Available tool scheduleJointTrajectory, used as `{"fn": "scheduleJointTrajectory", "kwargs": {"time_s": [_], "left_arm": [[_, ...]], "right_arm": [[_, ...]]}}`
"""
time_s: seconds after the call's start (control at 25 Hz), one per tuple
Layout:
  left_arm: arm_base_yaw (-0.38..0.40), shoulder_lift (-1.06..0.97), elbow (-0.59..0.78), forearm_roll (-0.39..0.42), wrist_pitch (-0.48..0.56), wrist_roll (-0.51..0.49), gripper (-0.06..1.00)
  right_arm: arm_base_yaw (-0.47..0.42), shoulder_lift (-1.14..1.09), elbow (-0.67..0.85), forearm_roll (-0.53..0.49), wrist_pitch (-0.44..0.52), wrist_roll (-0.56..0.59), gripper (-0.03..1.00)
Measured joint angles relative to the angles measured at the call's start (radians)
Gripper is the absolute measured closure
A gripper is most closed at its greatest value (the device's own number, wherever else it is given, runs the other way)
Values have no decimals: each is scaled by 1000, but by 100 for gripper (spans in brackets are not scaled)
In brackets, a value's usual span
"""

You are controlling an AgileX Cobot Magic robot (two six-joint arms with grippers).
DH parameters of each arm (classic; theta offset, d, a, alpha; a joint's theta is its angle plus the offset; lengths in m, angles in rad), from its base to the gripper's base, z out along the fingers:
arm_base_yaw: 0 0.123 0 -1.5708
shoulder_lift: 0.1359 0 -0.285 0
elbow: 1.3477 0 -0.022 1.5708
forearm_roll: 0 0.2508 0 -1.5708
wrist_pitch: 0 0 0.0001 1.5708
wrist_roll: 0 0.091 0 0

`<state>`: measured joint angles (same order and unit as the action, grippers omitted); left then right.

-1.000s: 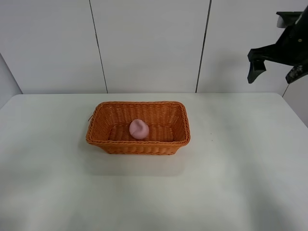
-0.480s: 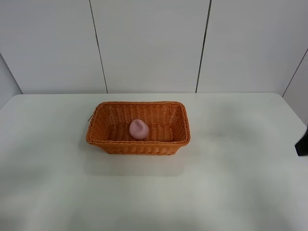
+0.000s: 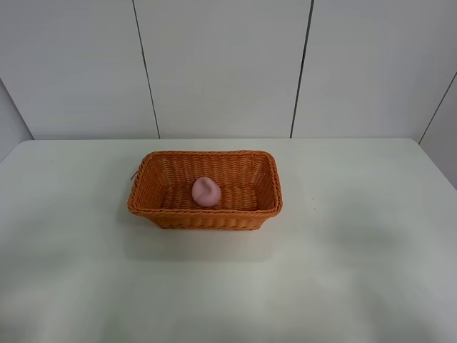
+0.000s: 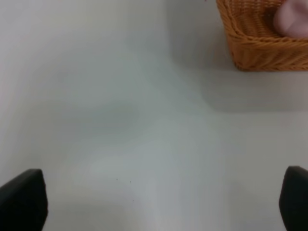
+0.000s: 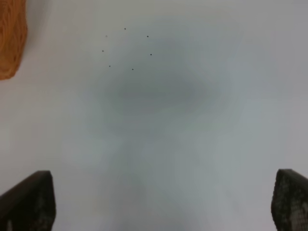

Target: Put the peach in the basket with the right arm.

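Note:
The pink peach (image 3: 206,191) lies inside the orange woven basket (image 3: 205,216), near its middle, on the white table. Neither arm shows in the exterior high view. In the left wrist view my left gripper (image 4: 154,202) stands open over bare table, its dark fingertips (image 4: 23,199) far apart, with the basket (image 4: 255,48) and a bit of the peach (image 4: 293,19) at the picture's corner. In the right wrist view my right gripper (image 5: 159,204) is open and empty above the table, its fingertips (image 5: 29,202) wide apart, with an edge of the basket (image 5: 12,38) visible.
The white table (image 3: 357,250) spreads around the basket on all sides. A white panelled wall (image 3: 221,64) rises behind the table's far edge. A few small dark specks (image 5: 127,50) mark the tabletop in the right wrist view.
The right arm, high at the upper right a second ago, dropped to the right edge and has now left the exterior high view. Basket and peach have not moved.

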<state>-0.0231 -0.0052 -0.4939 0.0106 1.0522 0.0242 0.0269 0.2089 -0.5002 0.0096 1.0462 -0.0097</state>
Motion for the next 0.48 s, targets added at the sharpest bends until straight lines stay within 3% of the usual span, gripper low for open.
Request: {"fn": "scheduleJointTrajectory", "kwargs": {"time_s": [0.48], "left_arm": [[0, 0, 0, 0, 0, 0, -4]], "right_arm": [[2, -211, 8, 1, -15, 0, 27]]}}
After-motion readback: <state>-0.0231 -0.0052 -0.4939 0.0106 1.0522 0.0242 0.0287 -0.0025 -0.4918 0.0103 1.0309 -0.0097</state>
